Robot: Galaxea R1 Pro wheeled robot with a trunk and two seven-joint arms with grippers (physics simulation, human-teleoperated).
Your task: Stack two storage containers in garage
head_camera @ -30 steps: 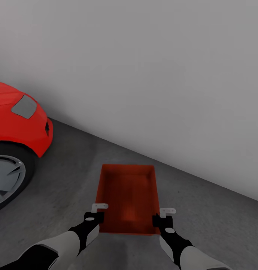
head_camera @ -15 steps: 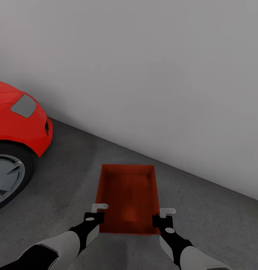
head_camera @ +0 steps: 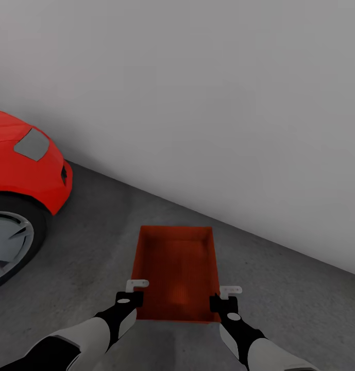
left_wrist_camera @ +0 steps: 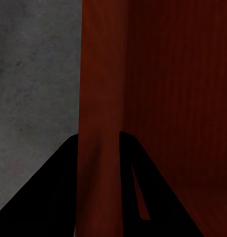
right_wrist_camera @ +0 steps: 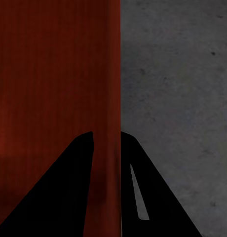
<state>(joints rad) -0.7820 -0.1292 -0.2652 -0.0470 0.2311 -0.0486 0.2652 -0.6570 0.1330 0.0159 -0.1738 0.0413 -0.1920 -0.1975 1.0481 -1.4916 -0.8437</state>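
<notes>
Garage floor (head_camera: 84,247) below; I've both grippers (head_camera: 137,291) (head_camera: 224,297) clamped on the storage container's (head_camera: 177,268) side walls; uneven release could skew it.

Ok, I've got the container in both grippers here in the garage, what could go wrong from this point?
Each gripper, left and right, pinches only a thin side wall of the storage container near its close end, so the far end may sag or slip.
The red car sits close on the left; a leftward swing might hit it.
The wall is close ahead, limiting forward room.
</notes>
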